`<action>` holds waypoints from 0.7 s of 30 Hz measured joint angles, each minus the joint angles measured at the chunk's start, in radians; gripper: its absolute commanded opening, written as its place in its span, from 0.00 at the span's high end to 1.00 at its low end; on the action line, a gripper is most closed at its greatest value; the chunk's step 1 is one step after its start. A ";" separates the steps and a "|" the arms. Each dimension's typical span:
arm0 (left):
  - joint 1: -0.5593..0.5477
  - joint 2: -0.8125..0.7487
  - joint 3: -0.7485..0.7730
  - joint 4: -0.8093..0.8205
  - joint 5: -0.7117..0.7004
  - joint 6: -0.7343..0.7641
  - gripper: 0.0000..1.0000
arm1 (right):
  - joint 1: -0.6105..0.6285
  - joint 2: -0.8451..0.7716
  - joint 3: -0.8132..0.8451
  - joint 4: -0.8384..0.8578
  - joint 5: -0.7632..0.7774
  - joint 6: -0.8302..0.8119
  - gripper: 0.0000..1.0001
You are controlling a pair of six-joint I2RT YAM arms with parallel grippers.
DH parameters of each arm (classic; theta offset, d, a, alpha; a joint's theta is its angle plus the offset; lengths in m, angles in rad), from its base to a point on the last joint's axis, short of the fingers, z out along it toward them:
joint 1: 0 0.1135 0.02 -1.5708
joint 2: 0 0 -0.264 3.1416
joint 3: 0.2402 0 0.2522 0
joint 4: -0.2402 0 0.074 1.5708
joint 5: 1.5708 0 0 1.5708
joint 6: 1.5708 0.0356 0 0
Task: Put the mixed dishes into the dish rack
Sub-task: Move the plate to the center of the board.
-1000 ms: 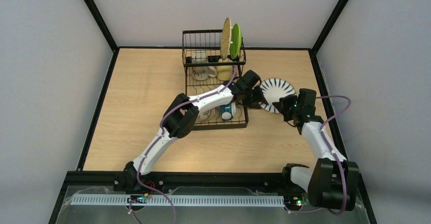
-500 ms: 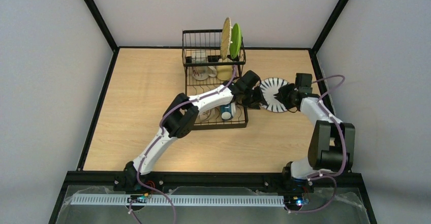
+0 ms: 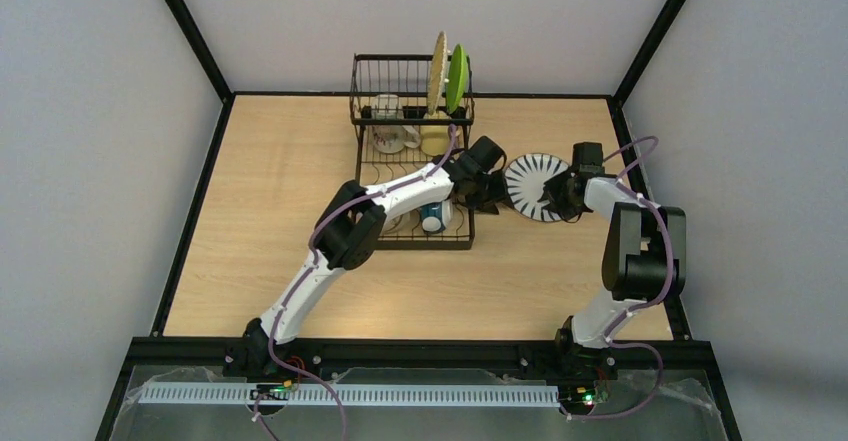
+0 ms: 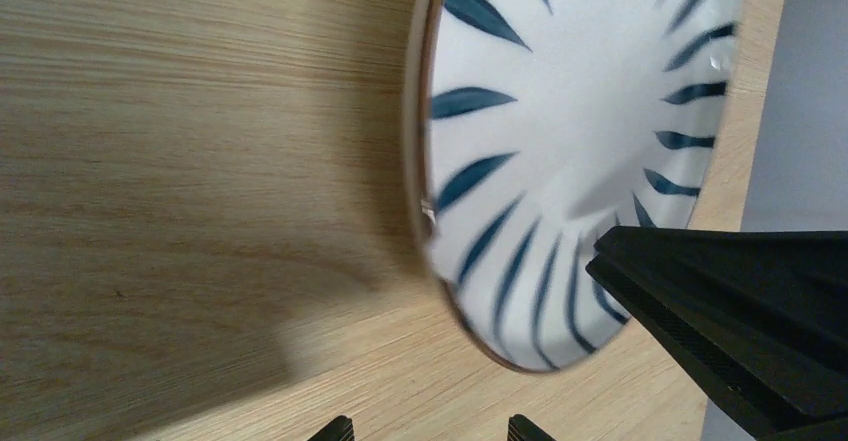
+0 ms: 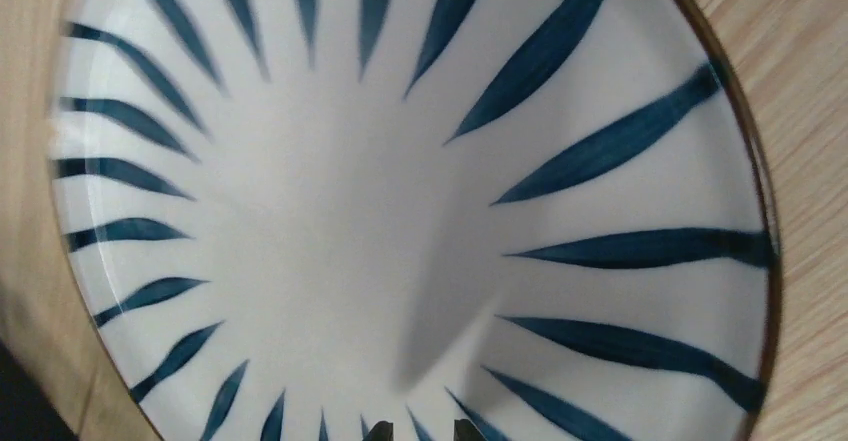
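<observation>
The white plate with blue stripes (image 3: 532,183) lies right of the dish rack (image 3: 366,71), between my two grippers. In the left wrist view the plate (image 4: 560,141) looks tilted, with a shadow under its rim. My left gripper (image 3: 497,186) (image 4: 430,429) is open just short of that rim, holding nothing. My right gripper (image 3: 553,196) (image 5: 420,431) hovers over the plate's face (image 5: 350,211), jaws a little apart and empty. A tan plate (image 3: 437,66) and a lime green plate (image 3: 458,73) stand in the rack. A printed white mug (image 3: 392,139), a pale yellow mug (image 3: 437,141) and a blue-patterned mug (image 3: 433,217) sit inside it.
The left arm (image 3: 400,193) reaches across the rack's near half and hides part of it. Black frame rails (image 3: 625,131) border the wooden table (image 3: 270,211) on the right and back. The right arm's elbow (image 3: 640,251) stands close to the right rail.
The right arm swung down and in over the striped plate, and its jaws parted from shut. The rack, the plate and the left arm all shifted a little to the left.
</observation>
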 measured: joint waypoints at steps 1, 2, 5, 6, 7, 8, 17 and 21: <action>0.002 0.000 0.000 -0.005 -0.002 0.004 0.12 | 0.000 0.003 0.000 -0.004 0.004 -0.006 0.68; 0.003 -0.001 0.000 -0.008 -0.003 0.007 0.12 | 0.000 0.005 0.000 -0.007 0.008 -0.011 0.68; 0.006 -0.002 0.000 -0.014 -0.005 0.013 0.12 | 0.000 0.011 0.009 -0.025 0.019 -0.028 0.68; 0.007 -0.002 0.000 -0.016 -0.006 0.016 0.12 | 0.000 0.016 0.015 -0.027 0.021 -0.031 0.68; 0.007 -0.002 0.000 -0.018 -0.006 0.017 0.12 | 0.000 0.018 0.018 -0.027 0.023 -0.033 0.68; 0.008 -0.002 0.000 -0.019 -0.006 0.018 0.12 | 0.000 0.022 0.023 -0.029 0.023 -0.035 0.68; 0.010 -0.006 -0.003 -0.023 -0.012 0.025 0.12 | 0.000 0.043 0.037 -0.039 0.023 -0.050 0.67; 0.010 -0.008 -0.005 -0.026 -0.018 0.029 0.11 | 0.000 0.055 0.043 -0.043 0.020 -0.052 0.67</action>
